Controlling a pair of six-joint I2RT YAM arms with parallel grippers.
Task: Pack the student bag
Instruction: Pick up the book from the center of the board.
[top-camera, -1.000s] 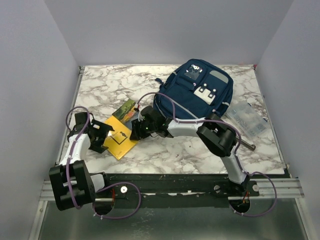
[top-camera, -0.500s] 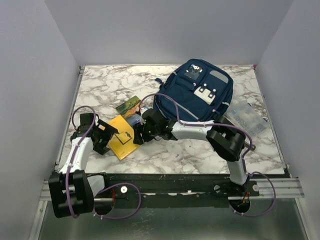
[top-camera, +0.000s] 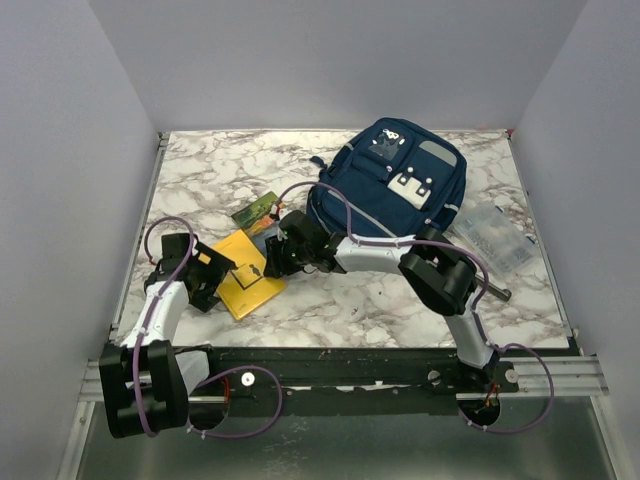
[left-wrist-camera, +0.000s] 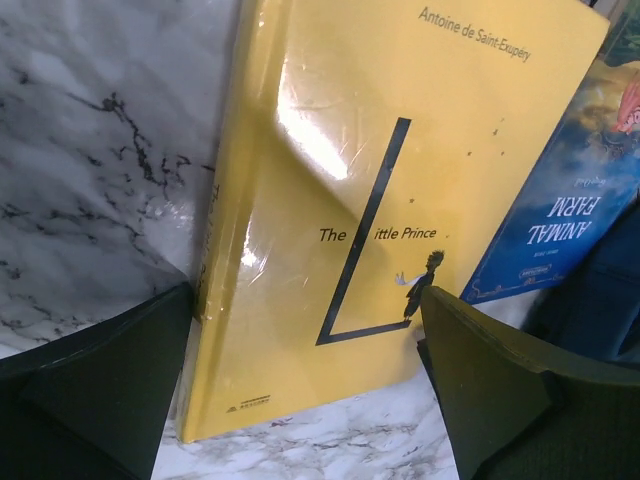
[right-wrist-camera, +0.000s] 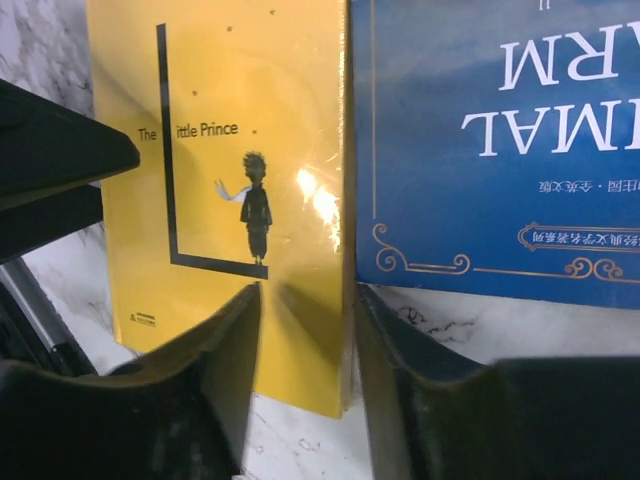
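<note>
Student bag (top-camera: 395, 185) sits farthest from me, so nearest first. My left end effector (left-wrist-camera: 310, 330) is spread wide, one finger on either side of the yellow Little Prince book (left-wrist-camera: 340, 180). My right end effector (right-wrist-camera: 305, 300) is narrowly parted over that book's opposite edge, beside a blue Animal Farm book (right-wrist-camera: 500, 150). The green part of the Animal Farm cover lies beyond. The bag rests front up just behind the right end effector, with a clear plastic box (top-camera: 492, 238) to its right. The worktop (top-camera: 200, 180) is marbled and the walls are plain and pale.
</note>
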